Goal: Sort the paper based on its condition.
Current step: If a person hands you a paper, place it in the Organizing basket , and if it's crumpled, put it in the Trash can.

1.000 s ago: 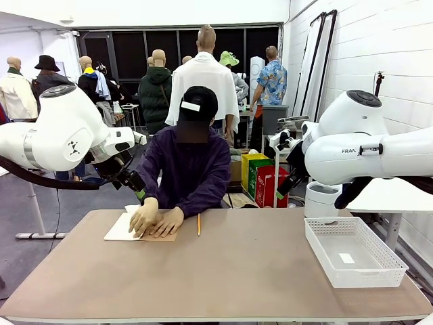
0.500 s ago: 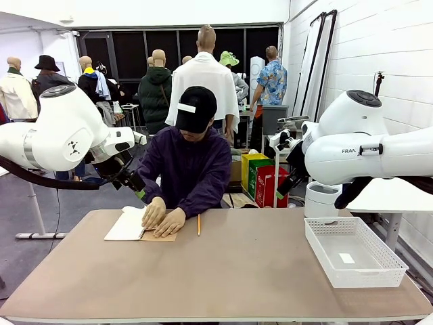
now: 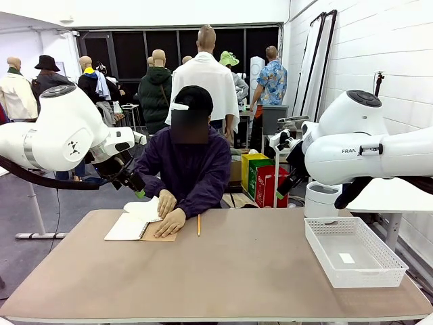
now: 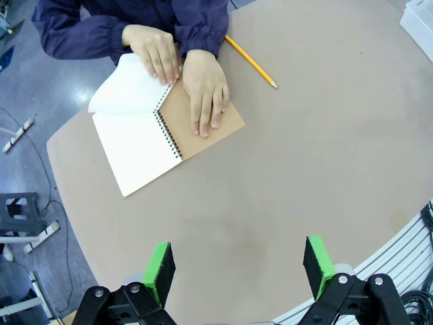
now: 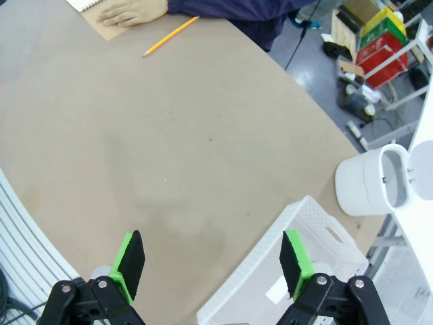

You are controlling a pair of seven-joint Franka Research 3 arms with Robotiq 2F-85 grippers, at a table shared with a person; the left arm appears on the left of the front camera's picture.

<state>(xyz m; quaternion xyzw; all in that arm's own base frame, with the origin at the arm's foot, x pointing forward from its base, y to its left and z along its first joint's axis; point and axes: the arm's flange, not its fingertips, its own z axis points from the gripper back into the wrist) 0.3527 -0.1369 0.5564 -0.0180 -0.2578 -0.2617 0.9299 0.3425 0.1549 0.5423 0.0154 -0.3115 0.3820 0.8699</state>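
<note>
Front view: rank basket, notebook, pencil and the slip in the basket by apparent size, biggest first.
1. white basket
2. open notebook
3-4. pencil and white slip: too close to rank; the pencil is longer, the slip is broader.
The basket is nearer the camera than the notebook, so its true lead is unsure.

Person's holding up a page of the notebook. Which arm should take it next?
Left. The left arm has open jaws near the notebook and lifted page; the right arm sits by the tray, across the table.
</note>
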